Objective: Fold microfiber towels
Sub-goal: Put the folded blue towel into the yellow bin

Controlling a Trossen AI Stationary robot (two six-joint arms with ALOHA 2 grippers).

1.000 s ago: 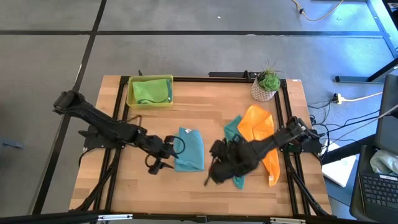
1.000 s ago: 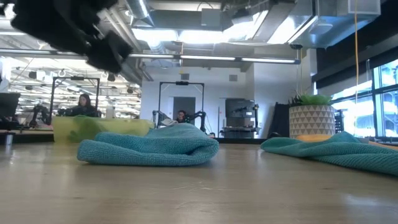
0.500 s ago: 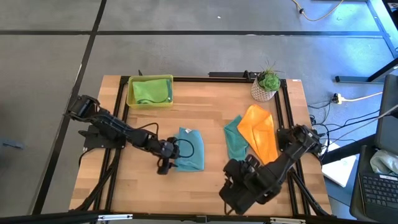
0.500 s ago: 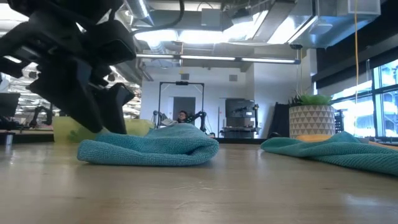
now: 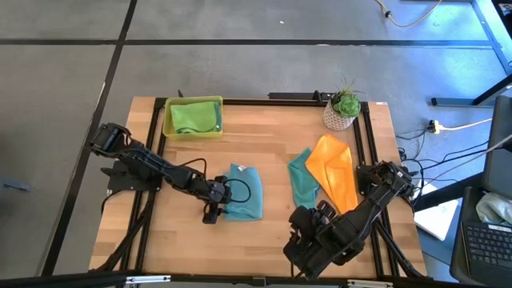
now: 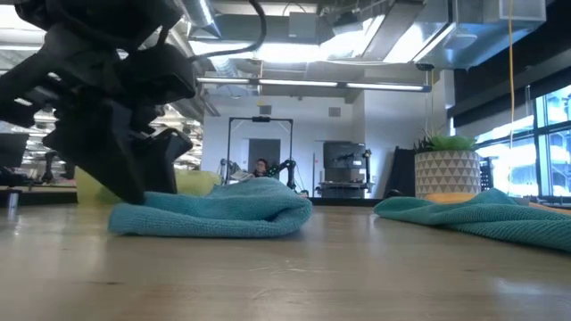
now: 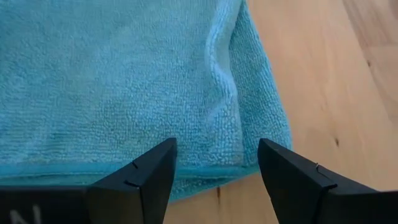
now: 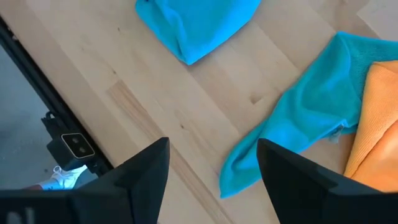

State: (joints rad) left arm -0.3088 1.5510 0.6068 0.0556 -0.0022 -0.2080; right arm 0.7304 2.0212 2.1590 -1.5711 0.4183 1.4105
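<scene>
Reaching over a wood table [image 5: 272, 144], the left gripper [image 5: 210, 213] has fingers spread at a folded blue towel's [image 5: 244, 192] edge. The right gripper [image 5: 300, 248], spread, hovers near teal [image 5: 299, 182] and orange towels [image 5: 334, 172]. No readable writing.

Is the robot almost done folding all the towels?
Not yet. One green towel lies in the tray. The open left gripper is at the light blue towel, which looks folded. The teal towel and orange towel lie unfolded; the right gripper waits, open.
</scene>
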